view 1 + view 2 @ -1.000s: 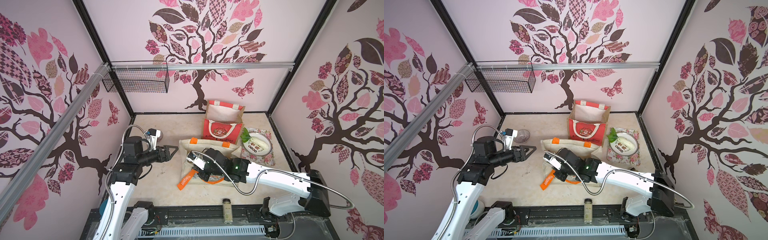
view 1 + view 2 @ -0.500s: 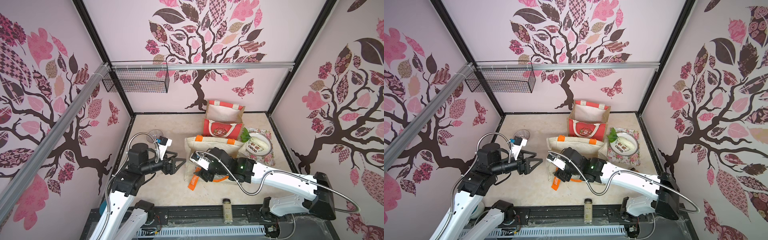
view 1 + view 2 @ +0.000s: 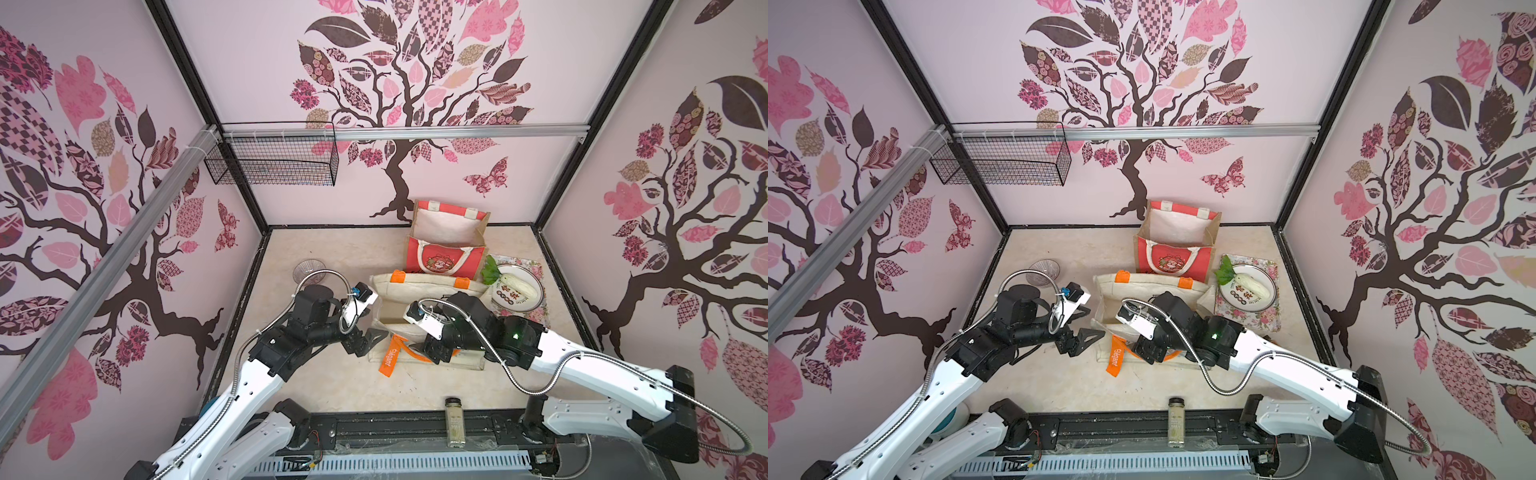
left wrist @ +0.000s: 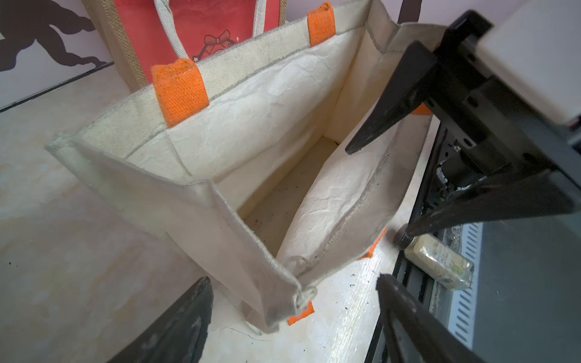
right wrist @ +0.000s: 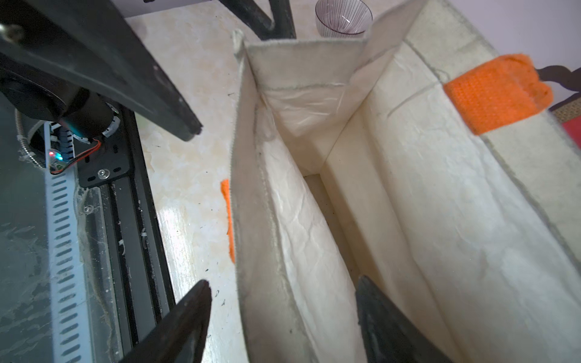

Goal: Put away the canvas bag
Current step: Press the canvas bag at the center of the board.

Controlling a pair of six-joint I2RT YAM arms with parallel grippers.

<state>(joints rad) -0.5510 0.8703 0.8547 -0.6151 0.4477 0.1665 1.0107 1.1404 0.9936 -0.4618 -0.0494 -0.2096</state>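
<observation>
Beige marbled tabletop [image 3: 332,257] bearing the cream canvas tote bag with orange webbing handles [image 3: 432,286], upright, mouth open, before a red fabric tote [image 3: 446,259]; likely light and limp: pinch the hemmed rim. Left gripper [image 3: 372,340] and right gripper [image 5: 283,281] gape astride its walls, empty

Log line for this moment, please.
canvas bag: upright, mouth open | left tool: open, at bag corner | right tool: open, straddling near wall | held: nothing
</observation>
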